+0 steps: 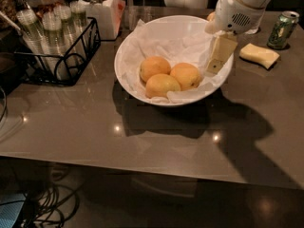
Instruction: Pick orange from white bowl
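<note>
Grey tabletop (142, 141), end effector (216, 66) inside white bowl (122, 70) near rightmost orange (186, 75), grip unclear.

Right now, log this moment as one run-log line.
end effector: over white bowl, right side | orange: nearest one, on paper liner, not held | status: pick pending

Dim scene, overhead light — two glare spots on the table (71, 127); gripper (216, 66) inside the white bowl (127, 75), right side, casts a broad shadow.
</note>
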`<action>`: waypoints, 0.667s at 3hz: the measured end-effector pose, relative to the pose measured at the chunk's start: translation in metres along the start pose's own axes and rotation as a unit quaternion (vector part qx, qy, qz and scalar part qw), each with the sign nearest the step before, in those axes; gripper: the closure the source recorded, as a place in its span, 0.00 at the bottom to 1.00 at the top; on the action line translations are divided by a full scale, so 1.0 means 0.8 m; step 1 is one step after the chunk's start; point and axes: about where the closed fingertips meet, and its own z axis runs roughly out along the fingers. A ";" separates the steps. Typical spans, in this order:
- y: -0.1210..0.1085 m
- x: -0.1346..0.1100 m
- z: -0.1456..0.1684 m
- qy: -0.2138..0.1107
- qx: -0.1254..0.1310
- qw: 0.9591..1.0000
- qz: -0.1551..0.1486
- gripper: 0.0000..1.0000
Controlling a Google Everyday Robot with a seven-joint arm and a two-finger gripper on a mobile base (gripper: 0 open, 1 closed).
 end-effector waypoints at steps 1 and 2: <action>0.005 -0.012 0.002 -0.013 0.004 1.000 -0.001 0.18; 0.017 -0.040 0.016 -0.044 -0.015 0.999 -0.018 0.16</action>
